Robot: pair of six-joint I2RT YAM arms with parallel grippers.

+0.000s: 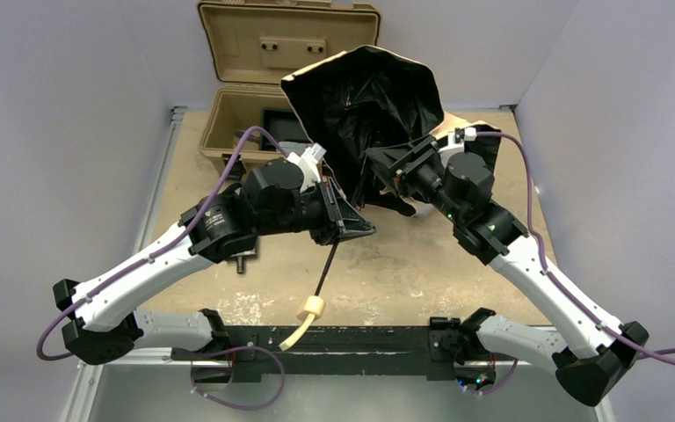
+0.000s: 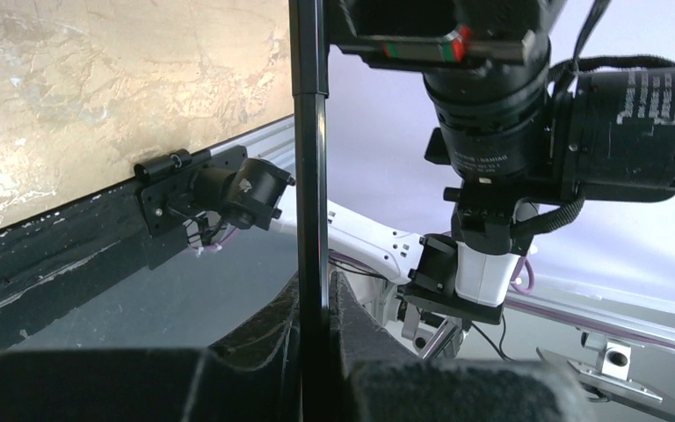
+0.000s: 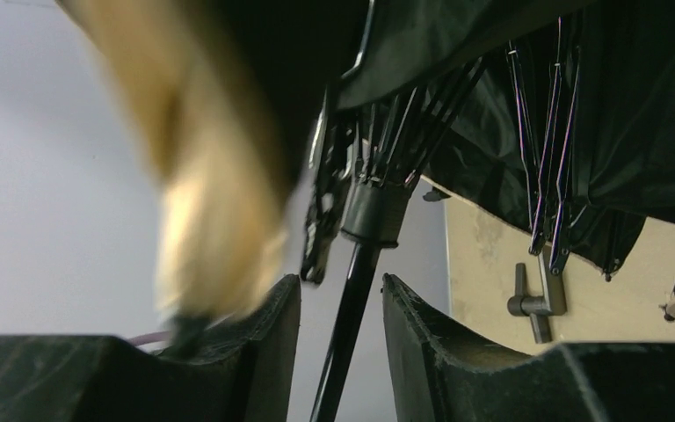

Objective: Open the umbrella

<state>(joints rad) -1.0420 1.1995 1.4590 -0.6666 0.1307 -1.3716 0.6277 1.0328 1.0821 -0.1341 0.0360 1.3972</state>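
Left gripper [image 2: 315, 294] clamps umbrella [image 1: 373, 97] shaft — right gripper [image 3: 341, 299] straddles it, jaws apart

1. The half-spread umbrella [image 1: 378, 105] fills the far middle, so I have no way through there.
2. The open tan toolbox [image 1: 246, 44] walls off the far left, just behind the canopy.
3. Right of the slanting shaft [image 1: 327, 264], I see bare surface [image 1: 422, 272] with passing room.

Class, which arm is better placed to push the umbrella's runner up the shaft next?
Right. The right gripper straddles the shaft just under the runner, jaws apart, so it could likely push up. The left gripper clamps the shaft nearer the handle, steadying it.
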